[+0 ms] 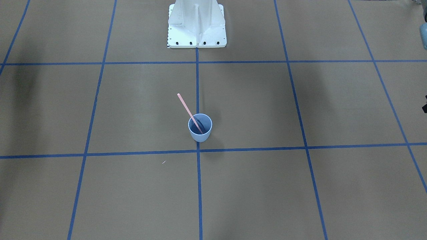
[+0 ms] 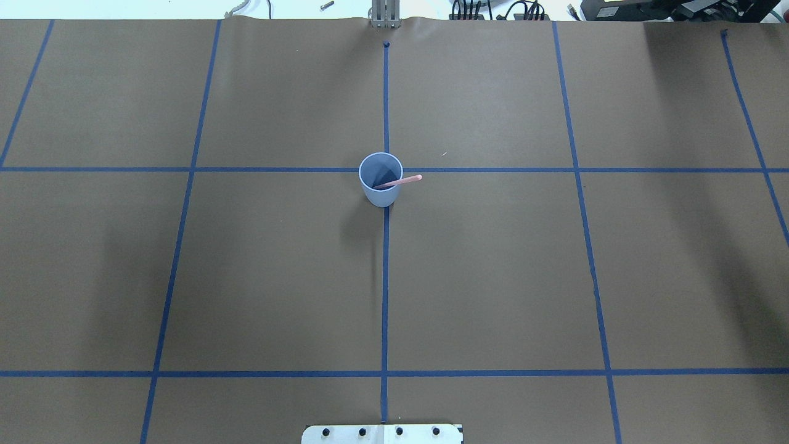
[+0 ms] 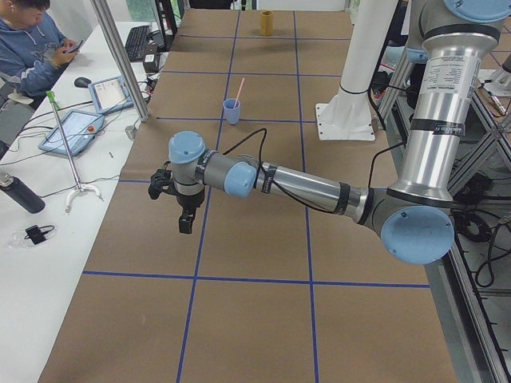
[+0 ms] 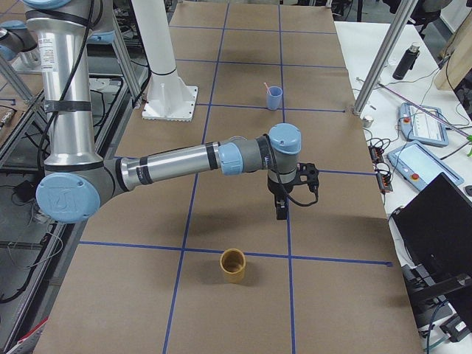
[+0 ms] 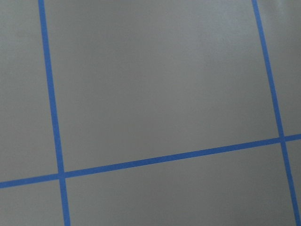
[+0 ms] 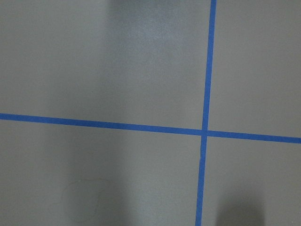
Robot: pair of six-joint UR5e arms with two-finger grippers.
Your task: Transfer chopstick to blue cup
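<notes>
You can call this finished, I'd judge: the thin pink chopstick (image 1: 190,113) stands tilted inside the small pale-blue plastic cup (image 1: 200,133) mid-counter, its top leaning right over the rim. The left claw (image 3: 185,227) and right claw (image 4: 280,214) hang well apart from it; wide or narrow, you cannot tell. The brown-paper counter (image 2: 493,277) carries blue tape gridlines (image 2: 385,277); a tan cylindrical cup (image 4: 233,265) stands at its right end. Past the far edge sits a person in a blue hoodie (image 3: 32,48).
</notes>
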